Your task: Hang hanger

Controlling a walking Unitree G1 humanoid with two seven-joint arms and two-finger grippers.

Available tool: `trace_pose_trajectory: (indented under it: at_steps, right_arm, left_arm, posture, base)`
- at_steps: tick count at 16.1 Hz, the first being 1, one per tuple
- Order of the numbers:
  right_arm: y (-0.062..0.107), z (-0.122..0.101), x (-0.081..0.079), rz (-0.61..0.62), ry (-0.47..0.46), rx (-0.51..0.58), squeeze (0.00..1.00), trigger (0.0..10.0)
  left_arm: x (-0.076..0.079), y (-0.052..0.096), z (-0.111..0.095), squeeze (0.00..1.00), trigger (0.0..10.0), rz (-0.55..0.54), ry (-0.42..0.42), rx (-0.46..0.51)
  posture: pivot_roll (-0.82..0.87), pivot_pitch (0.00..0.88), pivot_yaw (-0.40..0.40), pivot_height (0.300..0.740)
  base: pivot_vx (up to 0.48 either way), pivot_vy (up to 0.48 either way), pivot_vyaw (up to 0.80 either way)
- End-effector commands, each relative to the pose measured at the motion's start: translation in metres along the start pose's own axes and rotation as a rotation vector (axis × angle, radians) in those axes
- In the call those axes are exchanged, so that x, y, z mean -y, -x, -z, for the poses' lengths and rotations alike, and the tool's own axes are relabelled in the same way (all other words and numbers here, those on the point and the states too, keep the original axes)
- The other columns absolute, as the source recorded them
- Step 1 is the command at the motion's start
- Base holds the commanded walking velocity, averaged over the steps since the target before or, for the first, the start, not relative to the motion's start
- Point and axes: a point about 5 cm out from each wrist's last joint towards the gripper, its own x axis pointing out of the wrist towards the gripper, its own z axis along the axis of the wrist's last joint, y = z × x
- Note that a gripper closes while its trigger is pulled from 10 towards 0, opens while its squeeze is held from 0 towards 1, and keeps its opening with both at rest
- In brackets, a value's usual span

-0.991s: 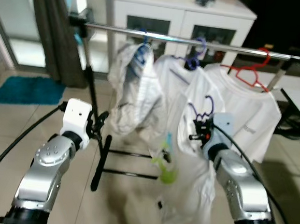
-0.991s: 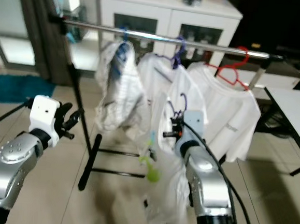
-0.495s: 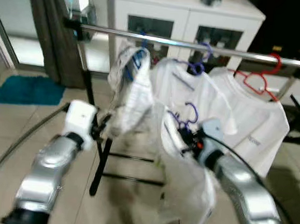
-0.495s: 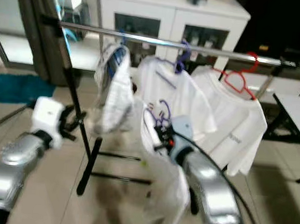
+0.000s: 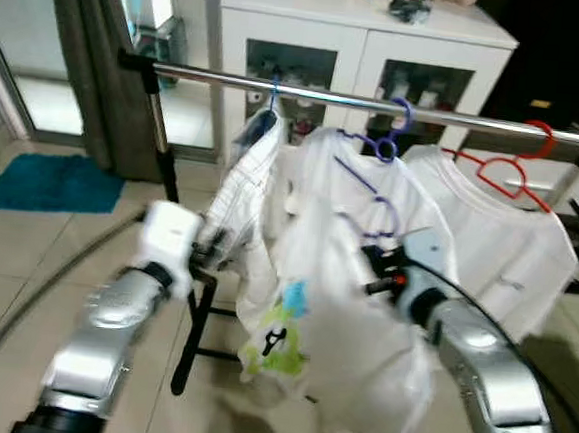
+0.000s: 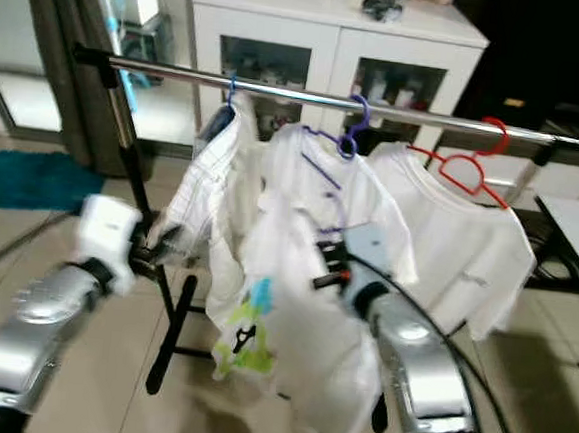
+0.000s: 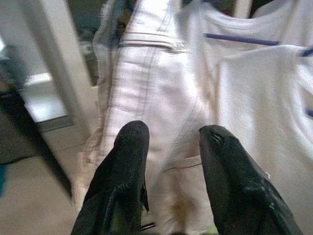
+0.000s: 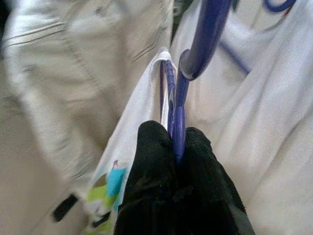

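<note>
Purple plastic is what I see clamped in my right hand [image 8: 173, 147]: the hanger [image 8: 193, 58] I am meant to hang, pinched at its neck between both black fingers [image 8: 151, 161], with a white shirt [image 5: 359, 352] bearing a green and blue print draped from it. In the head views that hand sits in front of the clothes rail [image 5: 329, 95], below the bar, and the hanger's hook is not on the bar.

On the rail hang three garments: a pale denim-like garment [image 5: 247, 188] on a blue hanger [image 5: 272, 93], a white shirt [image 6: 313, 178] on another purple hanger [image 6: 354, 131], and a white T-shirt [image 6: 457, 250] on a red hanger [image 6: 479, 166].

My left hand [image 7: 168, 147] is raised beside the rail's black upright [image 5: 164, 156], fingers parted and holding nothing, pointed at the denim-like garment.

Behind the rail stands a white cabinet [image 5: 363, 52] with glass doors; I can make out small items on its shelves, too blurred to name. A teal mat [image 5: 52, 180] lies on the tiled floor [image 5: 26, 256] to the left, near a dark curtain [image 5: 91, 60].
</note>
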Motion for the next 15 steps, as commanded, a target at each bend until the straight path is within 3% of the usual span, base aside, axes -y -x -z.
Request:
trace_pose_trajectory:
  at_steps: [1,5,7,10,14,15]
  right_arm:
    - [-0.006,-0.020,-0.005,0.009,0.021,0.090,0.00,10.0]
    - [-0.012,-0.033,-0.014,0.008,-0.001,0.161,0.00,10.0]
    - [-0.011,-0.051,-0.019,0.006,-0.046,0.248,0.00,10.0]
    - [-0.015,-0.069,-0.021,0.031,-0.020,0.287,0.00,10.0]
    - [-0.033,-0.089,-0.016,0.101,-0.014,0.273,0.00,10.0]
    - [-0.042,-0.097,-0.013,0.118,-0.026,0.274,0.00,10.0]
  left_arm:
    - [-0.010,0.002,-0.004,0.00,10.0,-0.029,-0.022,0.006]
    - [-0.010,0.001,-0.006,0.00,10.0,-0.030,-0.026,0.012]
    - [-0.009,0.001,-0.006,0.00,10.0,-0.026,-0.032,0.016]
    - [-0.008,0.001,-0.012,0.00,10.0,-0.004,-0.039,0.038]
    - [-0.013,0.006,-0.021,0.00,10.0,0.072,-0.114,0.054]
    - [-0.013,0.010,-0.030,0.00,10.0,0.136,-0.118,0.082]
  posture:
    - [-0.03,0.000,-0.056,0.740]
    - [-0.03,0.000,-0.058,0.740]
    - [-0.03,0.000,-0.058,0.740]
    - [-0.03,0.000,-0.059,0.740]
    - [-0.02,0.000,-0.060,0.740]
    - [-0.02,0.000,-0.059,0.740]
  base:
    - [0.307,0.000,0.00]
    - [0.311,0.000,0.00]
    - [0.304,0.000,0.00]
    - [0.099,0.000,0.00]
    - [0.000,0.000,0.00]
    - [0.000,0.000,0.00]
